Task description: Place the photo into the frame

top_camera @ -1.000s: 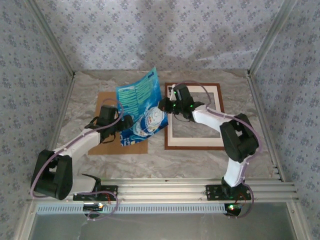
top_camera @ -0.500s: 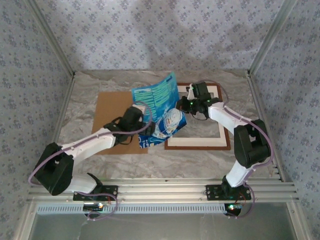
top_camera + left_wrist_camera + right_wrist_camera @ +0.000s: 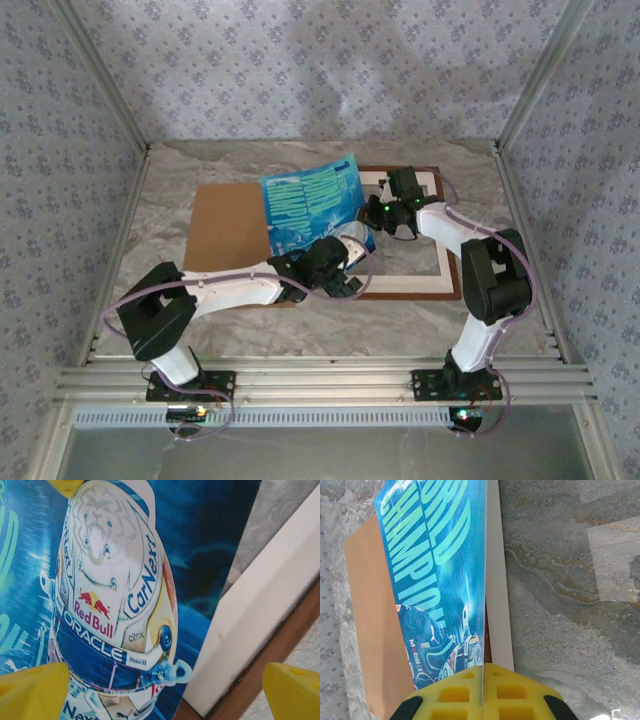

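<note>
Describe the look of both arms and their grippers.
The left arm and right arm have white links, bulky black joints and thin lilac cables looping alongside. The left gripper and right gripper carry yellow fingers; the right's show a moulded grid of recesses.

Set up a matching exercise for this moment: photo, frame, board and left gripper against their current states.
Things:
1 photo
2 frame
3 board
4 left gripper

States:
A open, over the helmet print
B flat on the table, on the left arm's side
C flat on the table, cream mat inside
D lifted and tilted, edge pinched by the right gripper

Pairs: 1-D, 2-C, 3-B, 4-A
</note>
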`<state>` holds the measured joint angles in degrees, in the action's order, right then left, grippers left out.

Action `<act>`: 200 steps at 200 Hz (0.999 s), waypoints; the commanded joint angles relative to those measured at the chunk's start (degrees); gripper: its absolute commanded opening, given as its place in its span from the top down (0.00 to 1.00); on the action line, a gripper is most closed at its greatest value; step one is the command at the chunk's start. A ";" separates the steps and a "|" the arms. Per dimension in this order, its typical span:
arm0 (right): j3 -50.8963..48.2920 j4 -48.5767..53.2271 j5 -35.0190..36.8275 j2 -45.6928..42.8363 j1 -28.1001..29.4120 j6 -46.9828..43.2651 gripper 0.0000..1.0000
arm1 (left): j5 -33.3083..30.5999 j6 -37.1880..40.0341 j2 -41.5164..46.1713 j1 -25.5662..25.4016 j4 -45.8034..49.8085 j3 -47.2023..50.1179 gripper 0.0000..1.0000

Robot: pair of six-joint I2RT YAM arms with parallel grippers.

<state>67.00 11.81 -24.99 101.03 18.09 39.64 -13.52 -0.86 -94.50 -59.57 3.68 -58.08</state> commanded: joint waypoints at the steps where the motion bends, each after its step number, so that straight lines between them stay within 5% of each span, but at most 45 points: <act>1: 0.08 0.20 -1.20 -1.21 0.11 1.02 1.00 | -2.21 3.82 -1.74 0.07 -1.75 -3.25 0.03; 45: -0.17 -0.10 -0.80 -1.25 0.11 1.28 1.00 | -7.95 6.14 -3.98 0.02 -2.03 -5.31 0.31; 103: 3.34 -0.99 -1.36 0.91 0.08 2.93 1.00 | -3.65 5.29 -3.90 0.01 -1.51 -4.11 0.55; 178: 4.92 -3.19 -0.94 1.63 0.44 6.19 0.93 | 4.09 5.15 -3.76 0.07 -1.91 -4.18 0.98; 200: 5.33 -3.85 -1.15 1.97 0.71 6.99 0.88 | 4.49 4.93 -3.90 0.07 -2.14 -4.07 1.00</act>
<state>69.91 9.82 -25.45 102.10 18.31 44.84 -12.19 4.05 -98.28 -59.37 2.72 -62.02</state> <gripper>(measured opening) 0.092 0.056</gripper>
